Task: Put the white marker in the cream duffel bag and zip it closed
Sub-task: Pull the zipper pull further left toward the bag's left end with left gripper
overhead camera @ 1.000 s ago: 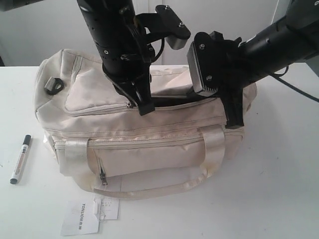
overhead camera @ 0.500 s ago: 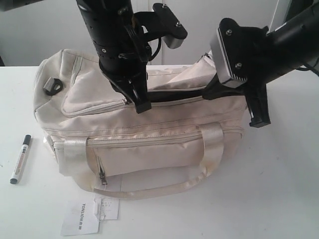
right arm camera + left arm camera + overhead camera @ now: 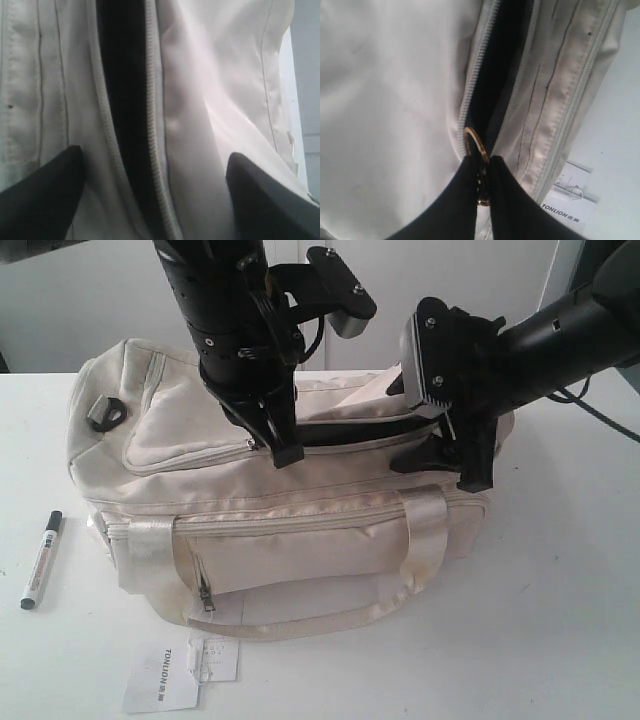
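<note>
The cream duffel bag (image 3: pixel 300 530) lies in the middle of the white table, its top zip partly open onto black lining (image 3: pixel 497 75). My left gripper (image 3: pixel 285 453) (image 3: pixel 484 161) is shut on the gold zipper pull ring (image 3: pixel 475 144) near the middle of the top. At the bag's right end my right gripper (image 3: pixel 445 458) (image 3: pixel 155 156) stands open, its fingers (image 3: pixel 47 192) on either side of the open zip (image 3: pixel 152 125), holding nothing. The white marker (image 3: pixel 41 560) with its black cap lies on the table left of the bag, away from both grippers.
A white paper hangtag (image 3: pixel 165 677) (image 3: pixel 568 198) lies in front of the bag. A black D-ring (image 3: pixel 105 412) sits on the bag's left end. Satin handles (image 3: pixel 425 530) hang down the front. Both arms crowd the space above the bag.
My right gripper swung off to the right, then came back over the bag's right end, and it went from shut to open. The left gripper kept its hold and barely moved.
</note>
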### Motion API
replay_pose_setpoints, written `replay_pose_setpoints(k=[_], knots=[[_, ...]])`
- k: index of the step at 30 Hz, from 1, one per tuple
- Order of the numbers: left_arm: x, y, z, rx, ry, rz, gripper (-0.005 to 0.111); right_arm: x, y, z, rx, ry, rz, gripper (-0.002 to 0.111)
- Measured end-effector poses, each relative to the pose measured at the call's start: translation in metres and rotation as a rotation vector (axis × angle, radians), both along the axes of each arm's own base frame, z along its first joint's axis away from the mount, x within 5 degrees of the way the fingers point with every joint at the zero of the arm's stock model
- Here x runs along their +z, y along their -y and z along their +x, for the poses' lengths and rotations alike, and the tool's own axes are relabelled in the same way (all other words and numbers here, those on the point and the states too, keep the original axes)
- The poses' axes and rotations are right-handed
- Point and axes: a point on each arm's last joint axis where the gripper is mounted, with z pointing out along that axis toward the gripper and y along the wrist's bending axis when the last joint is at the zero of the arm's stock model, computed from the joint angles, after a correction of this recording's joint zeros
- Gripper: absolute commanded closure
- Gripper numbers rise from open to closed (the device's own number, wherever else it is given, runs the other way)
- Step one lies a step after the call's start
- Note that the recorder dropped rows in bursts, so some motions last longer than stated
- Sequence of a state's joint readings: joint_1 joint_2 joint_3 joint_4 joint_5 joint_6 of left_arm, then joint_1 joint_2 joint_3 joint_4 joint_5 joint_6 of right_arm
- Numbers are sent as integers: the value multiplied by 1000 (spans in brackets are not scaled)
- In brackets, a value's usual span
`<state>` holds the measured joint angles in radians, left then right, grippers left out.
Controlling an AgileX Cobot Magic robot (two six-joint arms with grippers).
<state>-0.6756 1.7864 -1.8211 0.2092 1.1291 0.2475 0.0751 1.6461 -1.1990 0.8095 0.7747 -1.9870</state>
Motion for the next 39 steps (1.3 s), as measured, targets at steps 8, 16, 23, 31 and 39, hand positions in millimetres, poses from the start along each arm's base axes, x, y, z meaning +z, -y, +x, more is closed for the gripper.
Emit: replay_pose_setpoints(k=[8, 16, 23, 31, 39], knots=[[0, 0, 0, 0, 0, 0, 107, -4, -2, 3, 15, 6, 17, 108], [0, 0, 0, 0, 0, 0, 107, -4, -2, 3, 11, 3, 18, 108], [0, 0, 0, 0, 0, 0, 107, -6, -1, 2, 20, -7, -3, 108], [0, -1, 1, 2, 10, 12, 107, -7, 0, 1, 13, -24, -17, 108], [1, -21, 15, 77, -2, -8, 107, -3, 1, 0, 8, -14, -26, 108]])
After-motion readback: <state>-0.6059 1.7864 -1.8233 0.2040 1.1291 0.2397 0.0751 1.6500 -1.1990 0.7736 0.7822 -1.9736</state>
